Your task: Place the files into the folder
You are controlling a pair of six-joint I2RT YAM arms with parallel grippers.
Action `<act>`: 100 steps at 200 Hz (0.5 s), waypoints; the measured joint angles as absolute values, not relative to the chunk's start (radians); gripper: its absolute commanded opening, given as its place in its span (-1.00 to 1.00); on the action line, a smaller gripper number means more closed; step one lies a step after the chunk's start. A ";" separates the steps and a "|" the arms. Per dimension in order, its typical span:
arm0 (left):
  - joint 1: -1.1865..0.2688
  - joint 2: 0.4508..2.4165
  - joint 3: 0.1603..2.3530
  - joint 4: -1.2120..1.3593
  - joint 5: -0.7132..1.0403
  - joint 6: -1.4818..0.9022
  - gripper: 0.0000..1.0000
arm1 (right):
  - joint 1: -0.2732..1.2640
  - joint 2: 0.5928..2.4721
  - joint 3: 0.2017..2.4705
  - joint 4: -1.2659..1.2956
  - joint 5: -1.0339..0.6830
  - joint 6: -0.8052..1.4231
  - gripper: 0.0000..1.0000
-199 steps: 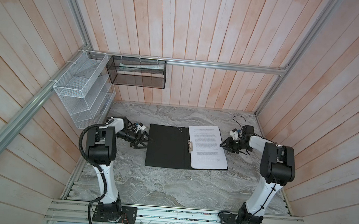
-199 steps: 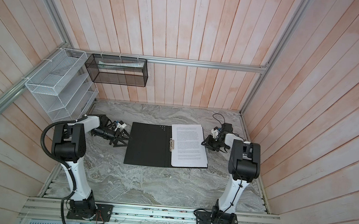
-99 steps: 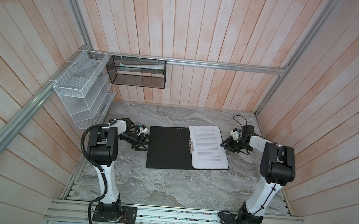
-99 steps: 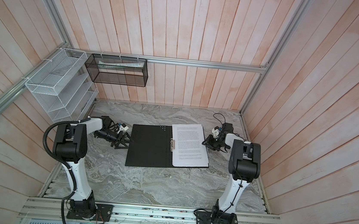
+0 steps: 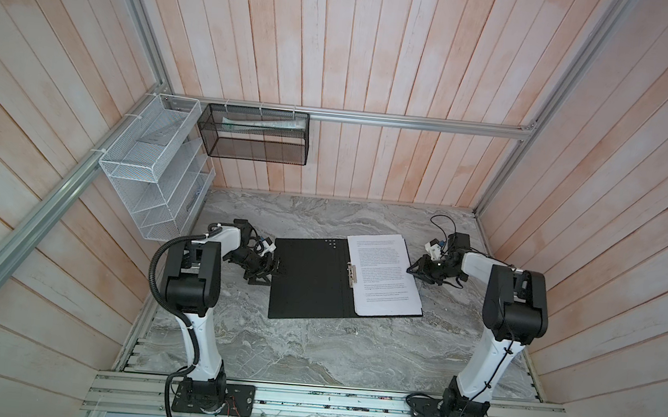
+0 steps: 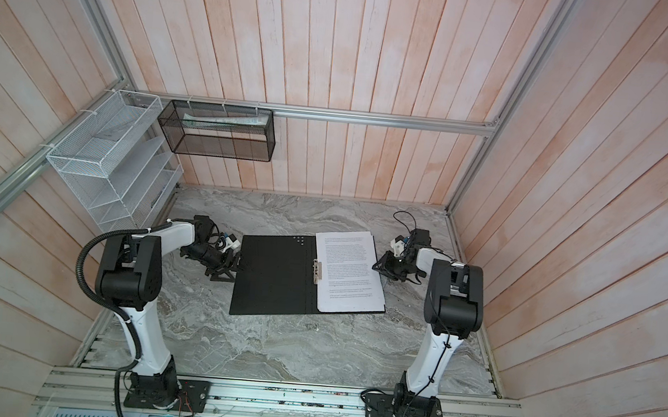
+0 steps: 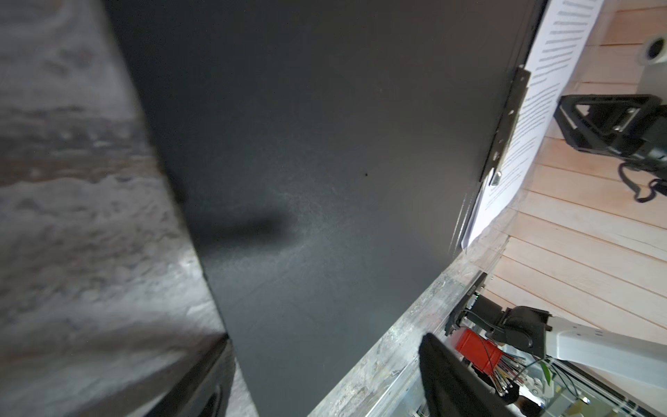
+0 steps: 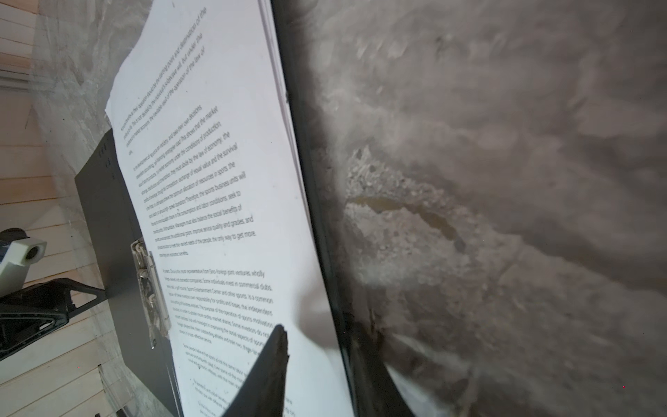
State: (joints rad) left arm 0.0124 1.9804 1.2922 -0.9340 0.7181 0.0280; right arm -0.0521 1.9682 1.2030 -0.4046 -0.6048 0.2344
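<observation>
**Nearly filed: sheets lie in the open folder, cover not yet shut**

Across the middle of both top views the grey marbled tabletop carries the folder, spread flat with its black inside up. Its left half is bare. The files lie stacked on its right half, their inner edge along the spine clip, so the sheets look to be in place and only the closing seems to remain.

At the upper left a white wire rack hangs on the wall, its contents hard to tell. Beside it a black mesh basket holds one pale long item.

The left tool sits low at the folder's left edge, jaws wide apart with the cover's edge between them, probably placed to lift that cover over. The right tool straddles the right edge, one finger above the top sheet and the other down by the cover's rim, likely to steady the stack. Whether it truly pinches I cannot tell.
</observation>
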 measured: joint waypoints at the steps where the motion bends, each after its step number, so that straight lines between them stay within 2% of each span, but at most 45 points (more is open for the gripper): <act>1: 0.012 1.980 1.292 -0.934 0.715 0.027 0.67 | -0.052 1.968 1.203 -0.405 -0.605 0.234 -0.36; 100: -0.096 1.911 1.264 -0.897 0.480 -0.009 0.86 | -0.048 1.973 1.205 -0.416 -0.616 0.232 -0.36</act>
State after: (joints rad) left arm -0.0956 1.9106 1.2636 -0.8970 0.4805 -0.0086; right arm -0.0479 1.9728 1.2053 -0.4164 -0.6163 0.2317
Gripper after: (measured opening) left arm 0.922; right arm 0.320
